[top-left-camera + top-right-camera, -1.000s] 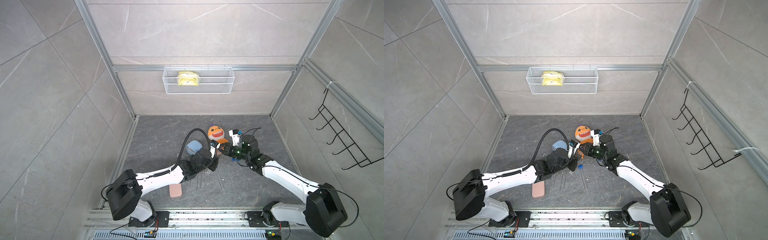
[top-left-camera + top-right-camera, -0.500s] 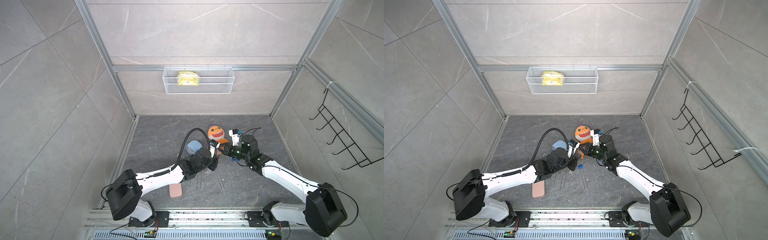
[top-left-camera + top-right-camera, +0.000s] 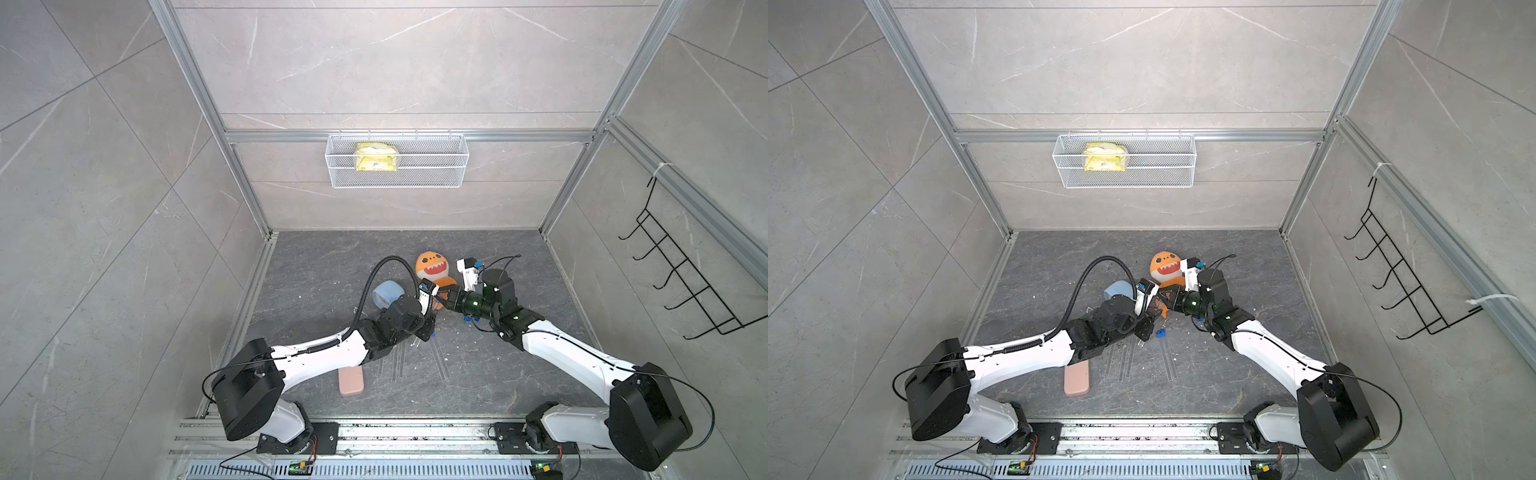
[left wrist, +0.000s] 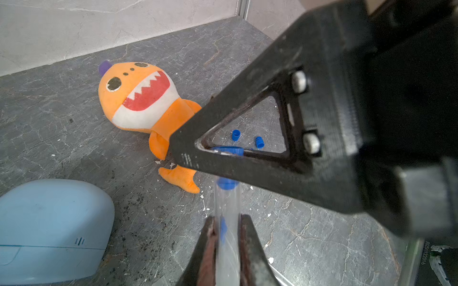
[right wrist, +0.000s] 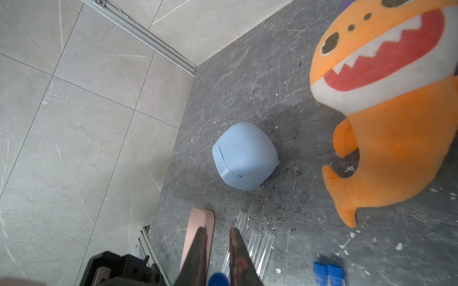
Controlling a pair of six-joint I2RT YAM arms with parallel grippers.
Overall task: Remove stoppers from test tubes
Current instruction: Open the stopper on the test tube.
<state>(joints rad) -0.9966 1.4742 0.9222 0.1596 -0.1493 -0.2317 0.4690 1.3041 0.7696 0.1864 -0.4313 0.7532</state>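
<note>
My left gripper point(image 4: 226, 218) is shut on a clear test tube point(image 4: 226, 205), held above the floor. A blue stopper point(image 4: 227, 184) plugs the tube's end. My right gripper point(image 5: 217, 230) is shut on that stopper point(image 5: 218, 279), one black finger point(image 4: 247, 170) crossing over it. In both top views the grippers point(image 3: 429, 328) point(image 3: 1166, 302) meet mid-floor. Two loose stoppers point(image 4: 236, 135) lie on the floor beyond. Three open tubes point(image 5: 255, 244) lie side by side below. Two more blue stoppers point(image 3: 1160, 333) sit at the ends of two tubes point(image 3: 1169, 361).
An orange plush shark point(image 3: 432, 266) lies just behind the grippers, a pale blue cup point(image 3: 385, 293) to its left. A pink case point(image 3: 351, 380) lies near the front under my left arm. A wire basket point(image 3: 397, 160) hangs on the back wall, a hook rack point(image 3: 681, 286) on the right wall.
My right gripper's jaws have closed onto the stopper. Both arms have stayed almost where they were.
</note>
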